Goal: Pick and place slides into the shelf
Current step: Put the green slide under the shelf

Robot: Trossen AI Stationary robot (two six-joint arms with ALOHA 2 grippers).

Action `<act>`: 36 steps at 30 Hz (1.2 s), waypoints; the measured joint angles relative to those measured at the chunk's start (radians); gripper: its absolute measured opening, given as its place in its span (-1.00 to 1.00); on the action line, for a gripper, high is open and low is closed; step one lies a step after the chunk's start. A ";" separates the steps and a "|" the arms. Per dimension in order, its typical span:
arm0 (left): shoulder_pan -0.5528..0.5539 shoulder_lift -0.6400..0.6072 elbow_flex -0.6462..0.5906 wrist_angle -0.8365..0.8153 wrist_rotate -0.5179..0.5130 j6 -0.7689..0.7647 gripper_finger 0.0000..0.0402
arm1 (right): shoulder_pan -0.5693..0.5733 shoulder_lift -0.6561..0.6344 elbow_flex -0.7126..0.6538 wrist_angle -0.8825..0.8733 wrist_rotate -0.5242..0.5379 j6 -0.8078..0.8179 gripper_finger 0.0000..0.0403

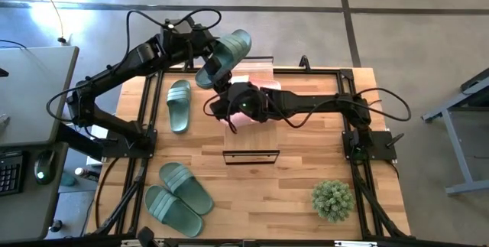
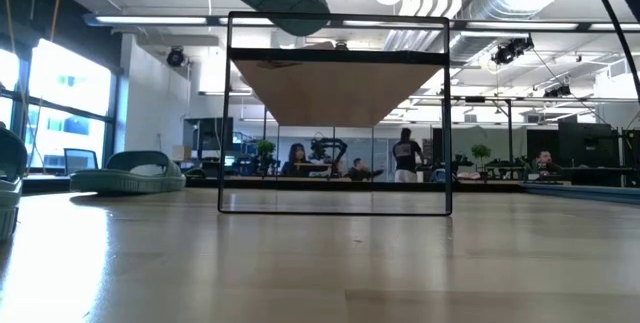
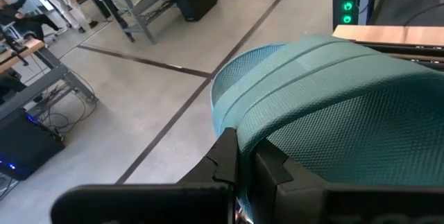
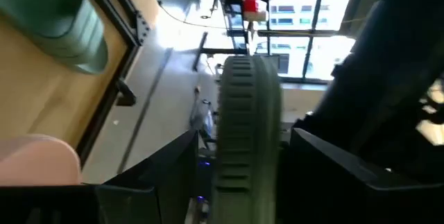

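A sage-green slide (image 1: 226, 57) hangs in the air over the far edge of the table (image 1: 306, 174), held by the left gripper (image 1: 205, 54), whose fingers are clamped together on its edge; in the left wrist view the ribbed strap and textured sole fill the picture just past those dark fingers (image 3: 229, 158); the right gripper (image 1: 229, 98) sits just beside and below the raised slide, its fingers spread wide with the slide's sole edge standing between them in the right wrist view, apparently not touching either one; this looks like a handover between the arms, with the slide about to be taken by the right

The shelf (image 1: 250, 156) stands near the middle of the table, close beside the lifted slide, and the pink slides rest on its wood plank top in the high view; so one pair seems to be placed there already, and the task appears to be at an early stage

Another green slide (image 1: 179, 105) lies flat on the left part of the table; a pair of green slides (image 1: 179, 195) lies near the front left corner; the pink (image 1: 260, 82) slides show under the right arm on the shelf; a small potted plant (image 1: 332, 199) stands at the front right

The next move likely calls for closing the right gripper on the held slide, then opening the left to let it go
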 joint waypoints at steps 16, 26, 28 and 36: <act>0.000 0.000 0.000 0.006 0.000 -0.009 -1.00 | -0.002 0.005 0.000 0.033 -0.088 0.025 -0.08; 0.000 0.000 0.000 0.009 0.026 0.011 -0.96 | 0.000 0.011 0.000 0.017 -0.011 0.089 -0.81; 0.000 0.000 0.000 0.014 0.035 0.016 -0.89 | 0.000 0.011 0.000 0.014 0.007 0.089 -0.83; 0.000 0.000 0.000 0.018 0.107 0.135 -0.56 | -0.002 0.011 0.000 0.010 0.034 0.116 -0.83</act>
